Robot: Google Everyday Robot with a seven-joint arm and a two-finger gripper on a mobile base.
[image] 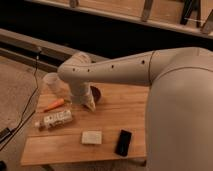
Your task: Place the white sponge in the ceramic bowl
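The white sponge point(92, 137) lies flat on the wooden table point(115, 112), near its front edge. The dark reddish-brown ceramic bowl point(96, 93) sits further back, partly hidden behind my arm. My gripper point(89, 104) hangs down from the bent arm, right next to the bowl's left side and well above the table. It is well behind the sponge and apart from it. Nothing shows in the gripper.
A translucent plastic cup point(52, 83) stands at the back left. An orange carrot-like object point(54, 105) and a lying bottle point(54, 120) are on the left. A black flat rectangular object point(123, 142) lies right of the sponge. My arm's large white body point(180, 110) fills the right side.
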